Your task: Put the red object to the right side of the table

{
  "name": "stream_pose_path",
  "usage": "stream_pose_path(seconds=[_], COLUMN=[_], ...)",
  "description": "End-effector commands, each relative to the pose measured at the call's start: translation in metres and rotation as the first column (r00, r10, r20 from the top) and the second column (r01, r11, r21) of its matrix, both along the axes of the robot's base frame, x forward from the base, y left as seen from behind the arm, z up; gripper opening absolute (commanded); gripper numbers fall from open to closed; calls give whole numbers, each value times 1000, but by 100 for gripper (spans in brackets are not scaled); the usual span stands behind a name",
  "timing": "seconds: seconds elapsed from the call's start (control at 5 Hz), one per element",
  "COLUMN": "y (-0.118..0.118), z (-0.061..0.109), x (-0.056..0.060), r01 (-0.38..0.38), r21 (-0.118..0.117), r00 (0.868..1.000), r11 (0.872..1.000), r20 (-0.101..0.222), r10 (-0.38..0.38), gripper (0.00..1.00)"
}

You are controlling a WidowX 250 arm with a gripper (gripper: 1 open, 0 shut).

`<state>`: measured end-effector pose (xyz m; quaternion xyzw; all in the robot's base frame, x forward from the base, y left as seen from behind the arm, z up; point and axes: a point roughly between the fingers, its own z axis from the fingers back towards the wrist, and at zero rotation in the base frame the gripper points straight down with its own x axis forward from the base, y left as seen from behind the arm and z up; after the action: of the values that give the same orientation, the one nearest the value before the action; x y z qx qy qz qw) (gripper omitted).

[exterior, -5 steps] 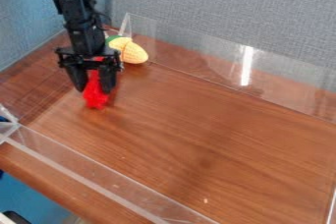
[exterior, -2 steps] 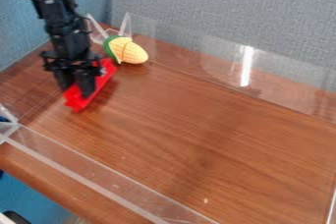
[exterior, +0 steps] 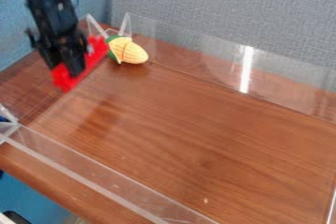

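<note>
My gripper (exterior: pixel 62 59) pinches the red object (exterior: pixel 73 63), lifted over the table's (exterior: pixel 197 130) far left. It hangs tilted; it could slip out crossing right, or clip the corn toy (exterior: pixel 128 50).

Gripper (exterior: pixel 63 59) at far left of the table (exterior: pixel 197 140), pointing down, jaws clamped on the red bar (exterior: pixel 74 64). Bar hangs tilted, lower end twd the camera-left, clear of the wood. Yellow-green corn toy (exterior: pixel 128 50) lies just right of it, near the back acrylic wall (exterior: pixel 223 56). Rest of tabletop is bare wood w/ glare patches. Blue-grey backdrop behind.
</note>
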<state>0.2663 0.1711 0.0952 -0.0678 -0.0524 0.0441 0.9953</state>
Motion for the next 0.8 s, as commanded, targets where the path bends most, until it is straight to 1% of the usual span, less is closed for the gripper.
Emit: stream_pose_path(seconds=[0.0,0.2,0.4,0.6], y=[-11,-25,-45,-71], z=[51,80,94,89], x=[4,4,6,13], r01=[22,52,98,157], r21=[35,30,26,23], r00=[993,983,974,970], r11=[999,998,995,987], r20=[116,172,202,186], r10=[-25,-56,-101,-158], gripper=[0,0,0,0])
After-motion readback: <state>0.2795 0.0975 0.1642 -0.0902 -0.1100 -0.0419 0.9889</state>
